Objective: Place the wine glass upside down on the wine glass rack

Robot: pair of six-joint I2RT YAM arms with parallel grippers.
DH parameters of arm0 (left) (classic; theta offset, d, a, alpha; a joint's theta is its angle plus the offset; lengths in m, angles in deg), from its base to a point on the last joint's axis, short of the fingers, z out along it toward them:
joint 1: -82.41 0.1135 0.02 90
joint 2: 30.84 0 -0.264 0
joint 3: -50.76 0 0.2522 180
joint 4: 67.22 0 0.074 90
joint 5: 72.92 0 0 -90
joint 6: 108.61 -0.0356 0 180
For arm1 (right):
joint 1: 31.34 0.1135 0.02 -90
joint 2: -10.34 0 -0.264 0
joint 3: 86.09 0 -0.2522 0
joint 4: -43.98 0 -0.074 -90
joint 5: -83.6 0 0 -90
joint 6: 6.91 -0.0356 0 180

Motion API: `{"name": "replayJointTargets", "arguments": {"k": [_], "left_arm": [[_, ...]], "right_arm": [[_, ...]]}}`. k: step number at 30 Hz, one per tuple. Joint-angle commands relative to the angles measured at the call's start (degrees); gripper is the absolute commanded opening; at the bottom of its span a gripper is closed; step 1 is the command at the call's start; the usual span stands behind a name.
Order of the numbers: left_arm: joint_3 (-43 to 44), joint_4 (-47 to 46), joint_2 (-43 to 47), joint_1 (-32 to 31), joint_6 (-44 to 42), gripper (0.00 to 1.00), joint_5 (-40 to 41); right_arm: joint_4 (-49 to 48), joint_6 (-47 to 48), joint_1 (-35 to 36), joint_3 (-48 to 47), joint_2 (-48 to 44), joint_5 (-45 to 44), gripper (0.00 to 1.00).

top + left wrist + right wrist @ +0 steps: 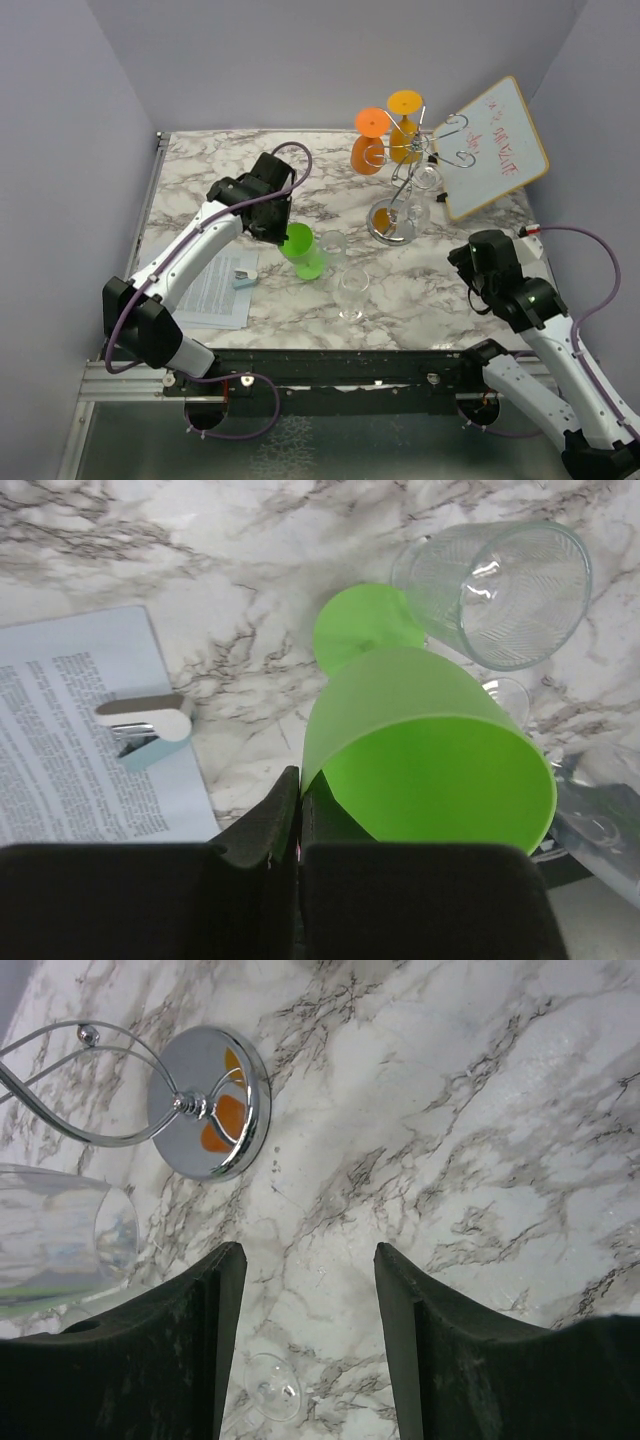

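A green wine glass (301, 249) stands upright on the marble table, its bowl (430, 755) filling the left wrist view above its round foot (358, 630). My left gripper (300, 776) is shut on the bowl's rim, one finger outside and one inside; from above it (283, 231) comes in at the glass's upper left. The wine glass rack (398, 185) stands at the back right on a shiny disc base (210, 1100), with two orange glasses (371, 143) hanging upside down. My right gripper (308, 1252) is open over bare marble, right of the rack (469, 263).
Two clear wine glasses (352, 291) stand beside the green one, one close to its right (500, 590). Another clear glass (50, 1245) hangs from the rack and a clear foot (272, 1386) shows near my right fingers. A tilted whiteboard (492, 147) leans to the right of the rack. A printed sheet (215, 288) carries a small stapler (145, 726).
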Motion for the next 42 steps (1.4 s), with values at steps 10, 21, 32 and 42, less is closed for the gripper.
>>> {"name": "replayJointTargets", "arguments": {"k": [10,21,32,42], "left_arm": [[12.58,7.00,3.38,-0.04,-5.08,0.00,20.46],[12.29,-19.63,14.71,-0.04,-4.97,0.00,14.12],[2.23,-65.59,21.69,-0.04,8.97,0.00,2.75],[3.75,-80.00,16.73,-0.04,18.18,0.00,-8.32]], "right_arm": [[1.82,1.29,-0.15,-5.73,1.73,-6.69,0.59],[-3.19,8.53,-0.11,-11.33,1.31,-7.07,0.59],[-17.92,25.17,-0.13,-17.75,-4.20,-6.22,0.65],[-27.93,32.13,-0.13,-19.29,-5.61,6.63,0.73]]}}
